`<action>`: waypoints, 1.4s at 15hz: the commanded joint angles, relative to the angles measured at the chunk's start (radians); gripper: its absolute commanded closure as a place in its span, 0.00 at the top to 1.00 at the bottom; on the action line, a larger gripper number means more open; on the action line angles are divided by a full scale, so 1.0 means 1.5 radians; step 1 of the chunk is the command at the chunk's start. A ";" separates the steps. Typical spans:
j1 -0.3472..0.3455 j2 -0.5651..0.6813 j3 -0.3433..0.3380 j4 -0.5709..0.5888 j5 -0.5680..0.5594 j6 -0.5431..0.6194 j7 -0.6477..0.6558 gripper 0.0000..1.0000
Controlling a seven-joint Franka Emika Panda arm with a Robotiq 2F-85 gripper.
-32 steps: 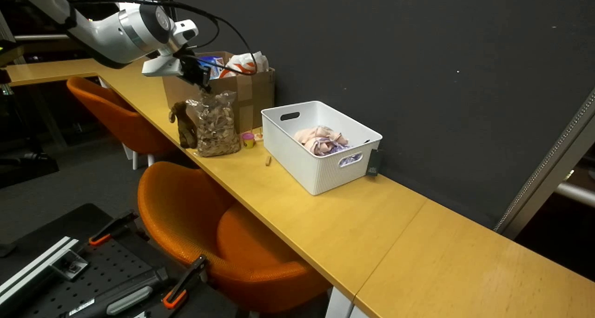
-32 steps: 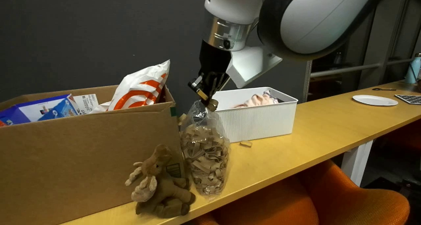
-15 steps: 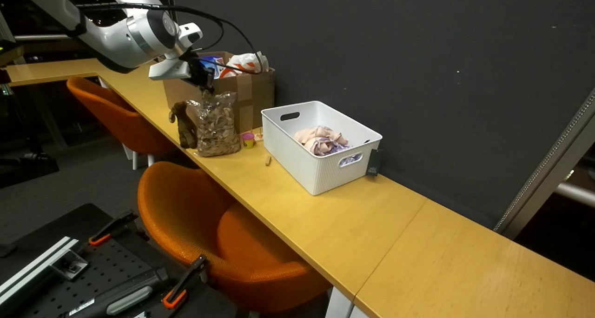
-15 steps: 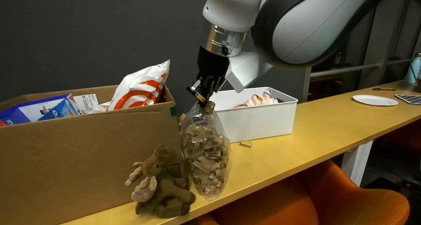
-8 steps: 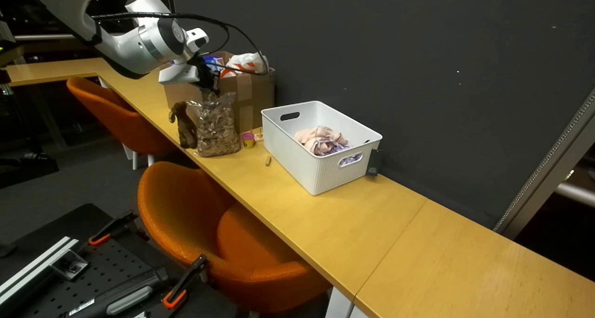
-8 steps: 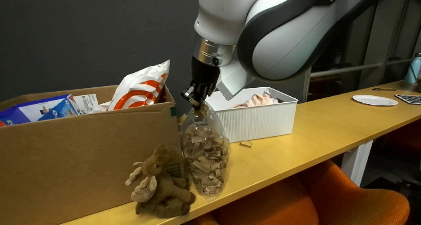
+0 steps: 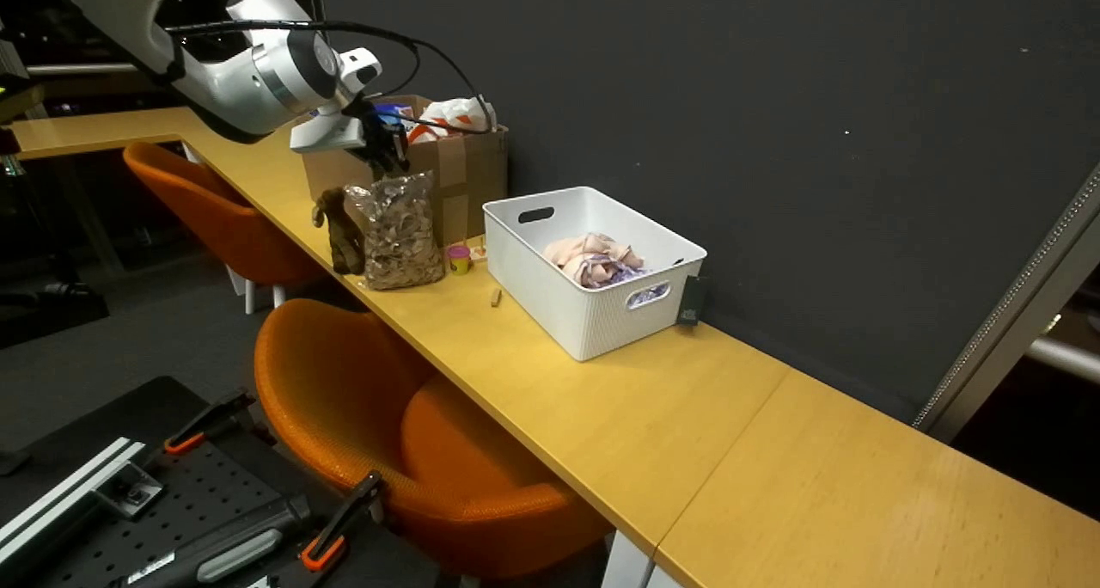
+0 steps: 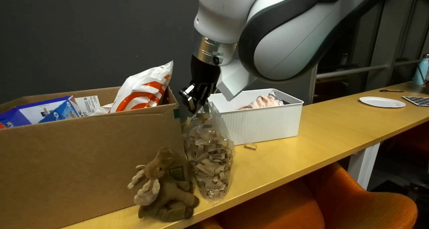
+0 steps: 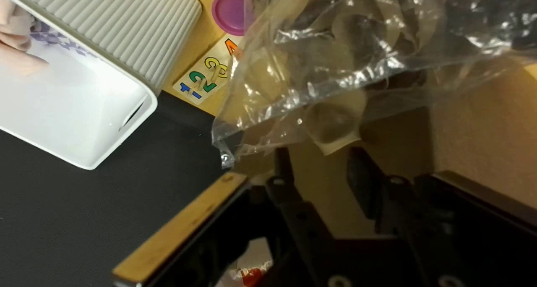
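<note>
My gripper (image 9: 319, 163) stands open in the wrist view, with bare space between its fingers. It hangs just above the mouth of a clear plastic bag (image 8: 211, 158) full of brown looped strips, upright on the table. A tan strip (image 9: 335, 117) lies at the bag's opening, just ahead of the fingertips. In an exterior view this strip (image 8: 203, 116) shows right below the gripper (image 8: 197, 106). Whether a finger still touches the bag's film, I cannot tell. The bag (image 7: 402, 240) also stands below the gripper in an exterior view.
A cardboard box (image 8: 94, 165) with packages stands behind the bag, and a plush moose (image 8: 167, 192) sits beside it. A white basket (image 7: 537, 291) holds cloths (image 7: 593, 257). Near it are a purple-lidded tub (image 7: 459, 260), number board (image 9: 205, 75) and loose strip (image 8: 250, 146). Orange chairs (image 7: 481, 476) line the edge.
The gripper moved across and slightly down toward the bag's mouth with a tan strip between its fingers. Its jaws have opened and the strip now rests at the bag's opening.
</note>
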 commanded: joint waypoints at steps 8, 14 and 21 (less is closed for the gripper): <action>0.005 -0.100 -0.045 -0.095 -0.004 0.008 0.036 1.00; -0.052 -0.227 -0.019 -0.233 0.019 -0.064 0.074 1.00; -0.187 -0.288 0.045 -0.316 0.129 -0.112 0.006 1.00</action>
